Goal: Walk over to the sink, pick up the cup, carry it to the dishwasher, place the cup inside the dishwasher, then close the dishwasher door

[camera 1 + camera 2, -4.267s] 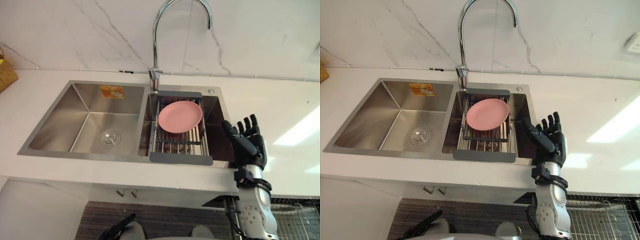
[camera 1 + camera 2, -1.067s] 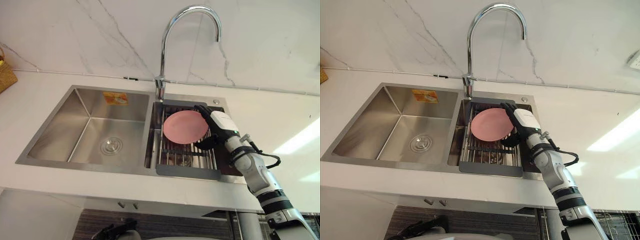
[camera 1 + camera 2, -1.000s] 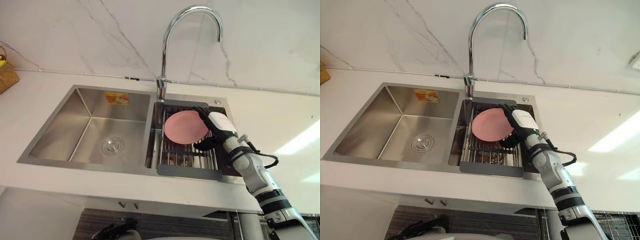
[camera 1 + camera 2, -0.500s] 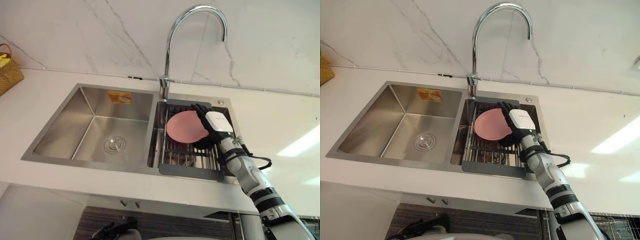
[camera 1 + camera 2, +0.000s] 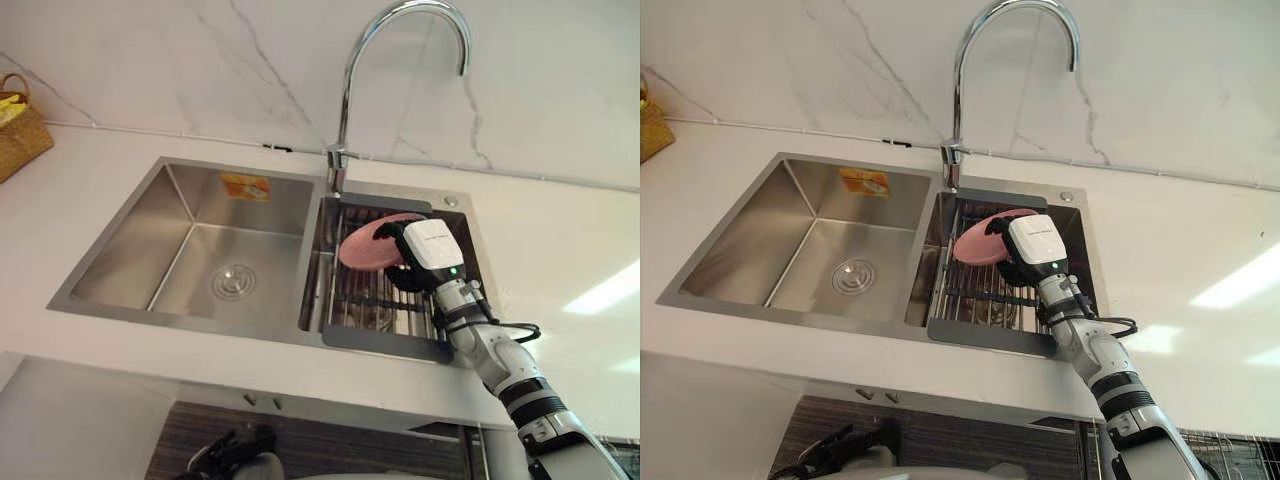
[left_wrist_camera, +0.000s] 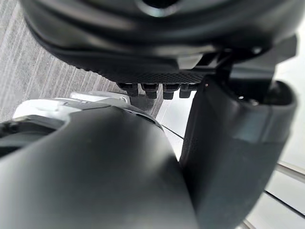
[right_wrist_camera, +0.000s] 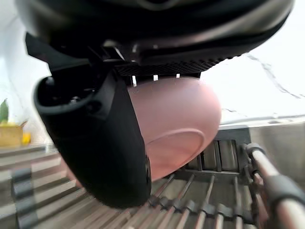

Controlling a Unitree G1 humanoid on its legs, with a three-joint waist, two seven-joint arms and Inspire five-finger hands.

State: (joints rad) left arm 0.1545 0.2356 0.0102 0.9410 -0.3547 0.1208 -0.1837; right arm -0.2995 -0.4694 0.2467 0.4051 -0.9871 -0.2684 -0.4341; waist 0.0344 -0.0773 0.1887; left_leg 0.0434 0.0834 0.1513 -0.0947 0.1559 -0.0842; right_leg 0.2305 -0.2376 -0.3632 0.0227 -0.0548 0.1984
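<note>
White counter runs round a steel sink with two bowls, and a tall tap bends over the middle. A basket sits at the upper left of the frame. No cup can be seen. The task's thing looks like a pink plate, and it is in the right bowl, over the wire rack, near the middle of the frame.

Half a second ago the plate lay almost flat on the rack, showing its round face, with the right hand resting at its side. Now the plate is tipped up on its edge, so it looks thin and long. The right hand is curled round it, thumb on one side and fingers over the rim. I cannot tell if the low edge touches the rack.

This looks like the pick-up has begun and the hold is good. I think the plate must next be lifted clear of the rack bars, so it does not catch on them.

The left hand hangs low, and I cannot tell how it is set.
</note>
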